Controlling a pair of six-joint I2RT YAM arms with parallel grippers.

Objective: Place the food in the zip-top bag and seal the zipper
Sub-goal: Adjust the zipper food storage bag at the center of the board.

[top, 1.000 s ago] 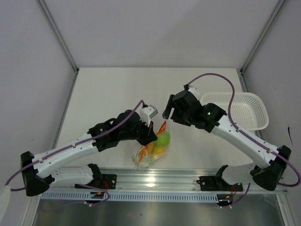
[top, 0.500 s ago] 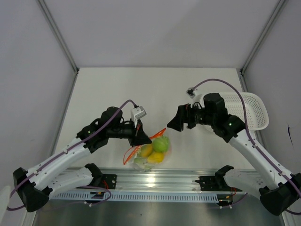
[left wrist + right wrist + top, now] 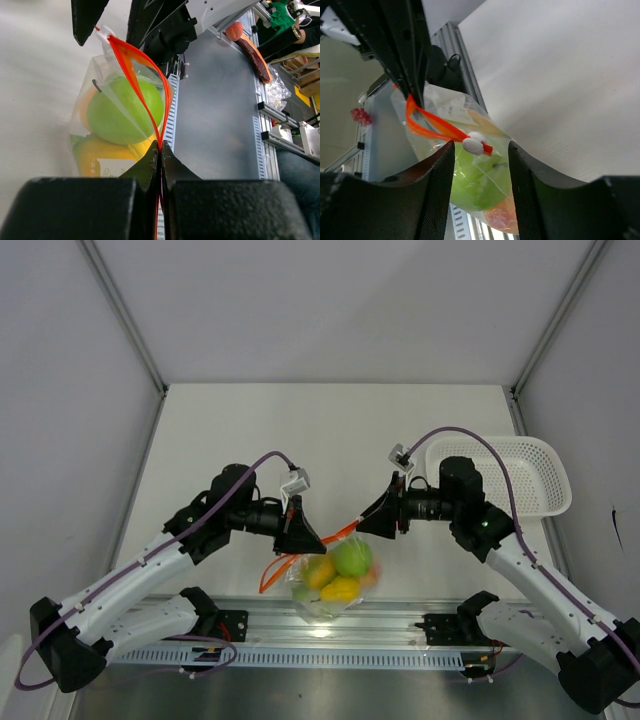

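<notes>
Food sits inside the zip-top bag point(image 3: 330, 585), which hangs just ahead of and below my left gripper point(image 3: 160, 150). That gripper is pressed together on one end of the zipper point(image 3: 411, 112), pinching the orange-red strip so the pouch dangles with its mouth up and nothing can roll out. Through the clear plastic, right in front of my left fingertips, I see the green apple point(image 3: 125, 107), with a yellow fruit point(image 3: 95, 155) lower down and something orange behind it.

My right gripper point(image 3: 477, 150) faces the left one from the far end of the strip. Its fingers are spread, one on each side of the white slider point(image 3: 472, 146), and as far as I can tell neither finger is touching it. The two strands of the strip bow apart between my grippers, so I judge the mouth is not yet sealed.

I read the arrangement this way: the left pinch anchors one end and keeps the strip taut, and the right fingers are lined up to close on the slider and draw it towards my left fingertips. The risk is the thin bag swinging as I close, letting the slider slip out from between my right fingers.
</notes>
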